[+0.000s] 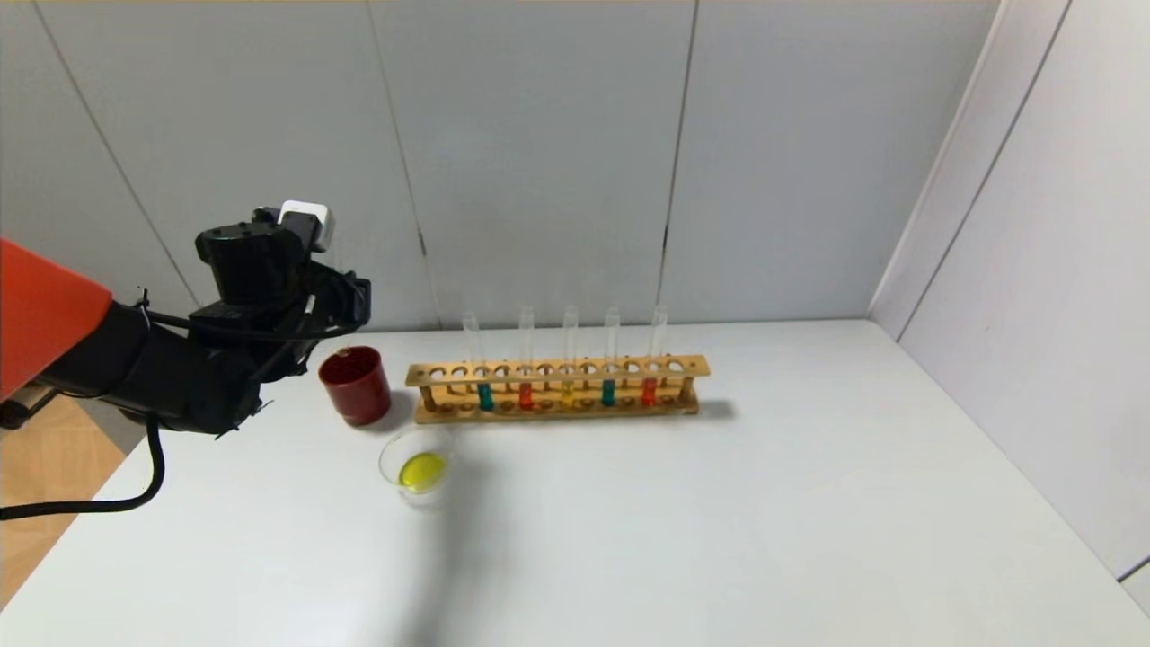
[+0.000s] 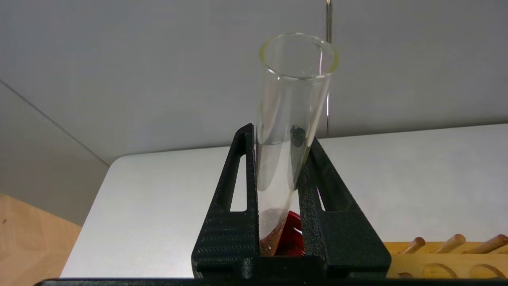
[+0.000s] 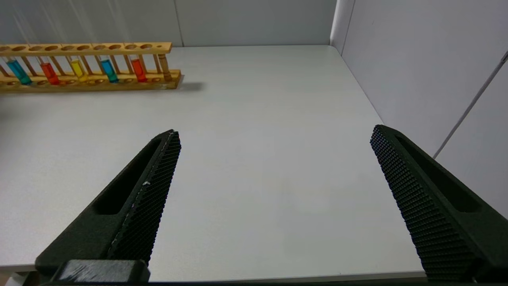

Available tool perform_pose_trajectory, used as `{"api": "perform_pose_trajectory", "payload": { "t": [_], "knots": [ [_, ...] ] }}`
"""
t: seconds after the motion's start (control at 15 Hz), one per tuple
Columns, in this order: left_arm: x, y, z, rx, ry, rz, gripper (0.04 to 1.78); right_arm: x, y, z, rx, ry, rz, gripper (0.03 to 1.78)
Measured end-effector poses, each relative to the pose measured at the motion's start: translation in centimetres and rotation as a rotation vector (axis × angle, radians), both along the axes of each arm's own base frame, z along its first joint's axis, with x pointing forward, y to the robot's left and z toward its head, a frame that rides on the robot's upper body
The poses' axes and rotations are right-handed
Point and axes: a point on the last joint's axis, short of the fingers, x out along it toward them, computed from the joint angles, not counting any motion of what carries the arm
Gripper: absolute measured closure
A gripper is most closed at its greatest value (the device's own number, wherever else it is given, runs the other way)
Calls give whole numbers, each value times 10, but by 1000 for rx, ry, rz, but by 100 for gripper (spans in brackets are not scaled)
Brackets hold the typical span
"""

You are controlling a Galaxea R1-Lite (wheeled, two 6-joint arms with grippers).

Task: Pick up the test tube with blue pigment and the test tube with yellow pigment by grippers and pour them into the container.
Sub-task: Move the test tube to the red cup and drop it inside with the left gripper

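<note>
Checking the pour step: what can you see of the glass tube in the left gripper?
The clear glass test tube is slender, with an open flared rim showing a faint yellowish tinge. It looks emptied of liquid. It stands roughly upright, slightly tilted, mouth up. The black two-fingered left gripper is shut on its lower part, one ribbed finger on each side. It is held in the air above the dark red cup, near the wooden rack. Its bottom end is hidden between the fingers.

No readable text, labels or numbers — nothing legible anywhere.
</note>
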Motion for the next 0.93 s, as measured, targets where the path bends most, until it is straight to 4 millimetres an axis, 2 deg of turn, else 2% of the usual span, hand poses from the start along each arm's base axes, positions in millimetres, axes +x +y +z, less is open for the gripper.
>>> {"api": "perform_pose_trajectory", "payload": {
  "t": [0.47,0.93],
  "knots": [
    [12,1,-31,-34,68,-18,149,0,0,0,0,0,0,6],
    [20,2,-53,-30,110,-12,149,0,0,0,0,0,1,6]
  ]
}}
